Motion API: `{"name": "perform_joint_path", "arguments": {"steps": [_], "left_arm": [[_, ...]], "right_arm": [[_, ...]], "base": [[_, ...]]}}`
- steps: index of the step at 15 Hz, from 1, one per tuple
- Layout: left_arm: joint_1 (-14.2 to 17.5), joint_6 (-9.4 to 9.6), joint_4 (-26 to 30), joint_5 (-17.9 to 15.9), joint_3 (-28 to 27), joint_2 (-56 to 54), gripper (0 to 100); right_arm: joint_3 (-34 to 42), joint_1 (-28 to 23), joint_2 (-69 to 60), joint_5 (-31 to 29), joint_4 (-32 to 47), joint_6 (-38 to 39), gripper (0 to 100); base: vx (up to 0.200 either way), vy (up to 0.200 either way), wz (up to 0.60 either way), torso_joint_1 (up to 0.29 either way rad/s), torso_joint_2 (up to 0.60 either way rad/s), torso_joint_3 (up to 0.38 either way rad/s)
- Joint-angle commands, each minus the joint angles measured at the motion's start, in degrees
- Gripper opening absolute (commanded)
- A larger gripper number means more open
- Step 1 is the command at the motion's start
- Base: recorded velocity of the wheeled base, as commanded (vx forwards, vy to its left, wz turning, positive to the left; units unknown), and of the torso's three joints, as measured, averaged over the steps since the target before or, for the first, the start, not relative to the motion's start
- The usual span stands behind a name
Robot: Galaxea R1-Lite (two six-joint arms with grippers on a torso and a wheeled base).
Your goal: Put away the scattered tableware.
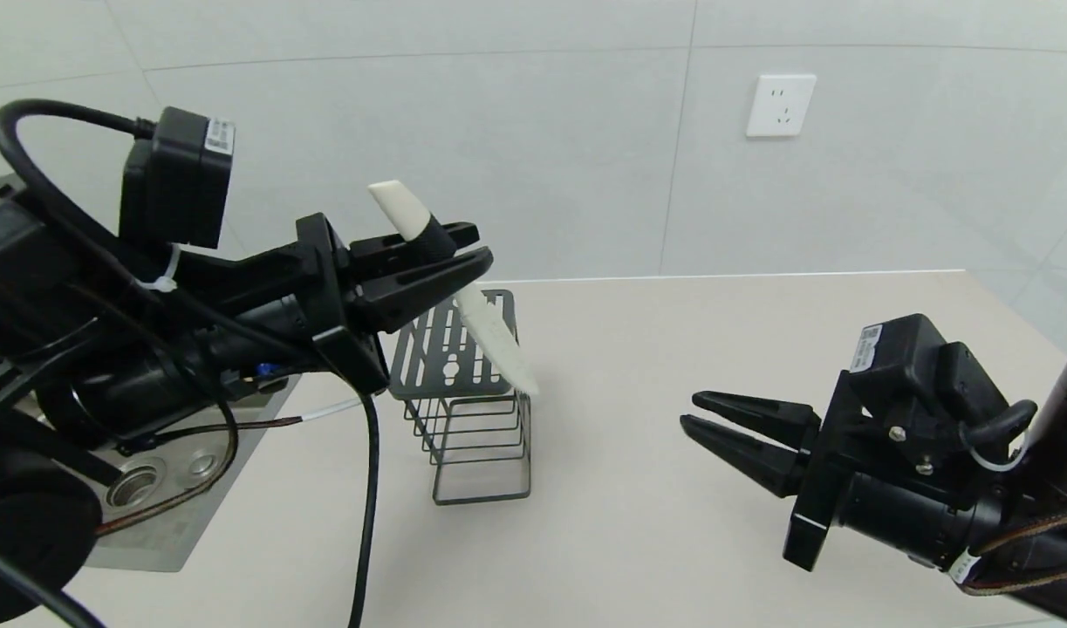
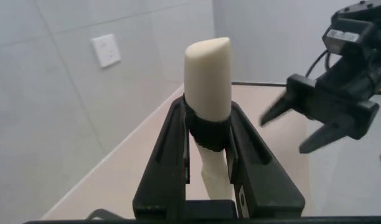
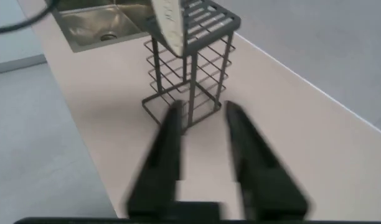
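Fingers point(image 1: 411, 288) of left gripper point(image 1: 481, 245) clamp knife point(image 1: 498, 340) mid-length.

No print can be read. A white sticker point(image 1: 220, 136) sits on the left arm's camera housing point(image 1: 177, 179), up and left of the wire rack point(image 1: 463, 392). A second sticker point(image 1: 868, 347) sits on the right arm's camera point(image 1: 913, 349), right of the rack. The marks on both are too small to make out.

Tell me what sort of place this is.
Most likely a kitchen counter: a steel sink set into the pale countertop, a wire cutlery rack beside it, and a white utensil held in the left pincer.
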Motion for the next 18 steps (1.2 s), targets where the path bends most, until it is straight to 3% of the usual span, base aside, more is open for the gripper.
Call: {"name": "perform_joint_path", "arguments": {"steps": [1, 4, 8, 9, 10, 12, 15, 16, 18], "left_arm": [[-0.4, 2.58, 4.1, 2.0, -4.4, -3.2, 0], [-0.4, 4.16, 9.3, 4.8, -8.2, -3.2, 0], [-0.4, 8.56, 17.8, 7.0, -8.4, -6.8, 0], [-0.4, 11.37, 24.2, 7.0, -8.9, -9.2, 0], [-0.4, 12.78, 29.0, 7.0, -10.1, -10.8, 0], [-0.4, 15.15, 38.5, 7.2, -15.0, -13.0, 0], [-0.4, 15.33, 41.4, 10.3, -17.0, -13.6, 0], [-0.4, 15.24, 42.0, 13.1, -16.9, -13.4, 0], [-1.0, 15.24, 42.1, 17.8, -16.9, -11.9, 0]], "right_arm": [[2.0, -2.2, -2.7, 0.0, 0.2, 1.2, 0], [5.3, -4.0, -6.8, -0.2, 0.5, 7.3, 0], [12.8, -5.9, -21.8, -0.1, 1.3, 7.6, 0], [15.3, -7.5, -28.3, -0.2, 3.9, 8.2, 0], [15.7, -10.2, -31.8, -0.1, 5.9, 10.2, 0], [16.6, -21.4, -38.2, 0.3, 11.2, 13.6, 0], [20.3, -27.0, -45.9, 0.4, 14.0, 10.3, 0], [24.8, -31.8, -52.0, 0.6, 14.0, 8.2, 0], [26.3, -35.0, -63.9, 1.1, 19.4, 7.9, 0]], "base": [[0.000, 0.000, 0.00, 0.000, 0.00, 0.000], [0.000, 0.000, 0.00, 0.000, 0.00, 0.000], [0.000, 0.000, 0.00, 0.000, 0.00, 0.000], [0.000, 0.000, 0.00, 0.000, 0.00, 0.000], [0.000, 0.000, 0.00, 0.000, 0.00, 0.000], [0.000, 0.000, 0.00, 0.000, 0.00, 0.000], [0.000, 0.000, 0.00, 0.000, 0.00, 0.000], [0.000, 0.000, 0.00, 0.000, 0.00, 0.000], [0.000, 0.000, 0.00, 0.000, 0.00, 0.000]]}}
